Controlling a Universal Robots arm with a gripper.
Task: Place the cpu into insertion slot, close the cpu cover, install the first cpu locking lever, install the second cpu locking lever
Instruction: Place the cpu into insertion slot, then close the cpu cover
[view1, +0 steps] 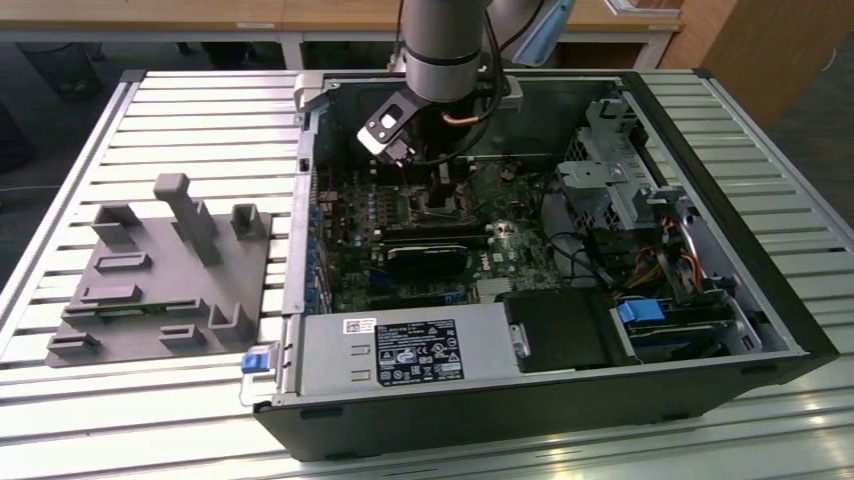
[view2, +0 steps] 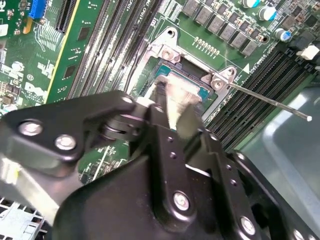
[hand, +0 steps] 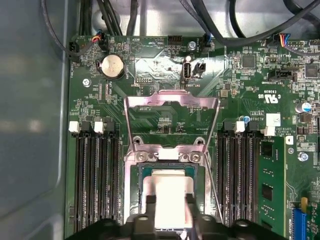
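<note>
**Clerk:** Containers and contents?

**Checker:** One computer case (view1: 534, 420), open, on a slatted table (view1: 200, 100). It holds one green motherboard (view1: 400, 215). One grey fixture tray (view1: 160, 270) lies just beside the case, on the exterior view's left.

**Clerk:** On the board?

**Checker:** One insertion slot (hand: 131, 180), with two banks of memory slots (hand: 95, 175), one bank on each side. One coin cell (hand: 112, 66). One cpu cover (hand: 171, 98), swung open away from the slot. One thin lever (view2: 270, 101), sticking out free.

**Clerk:** The cpu?

**Checker:** One cpu (hand: 167, 192), directly over the slot opening; whether it is seated cannot be told. The gripper (hand: 169, 202) has its two fingers (hand: 148, 205) on opposite sides of the chip, not yet clamped on it
</note>
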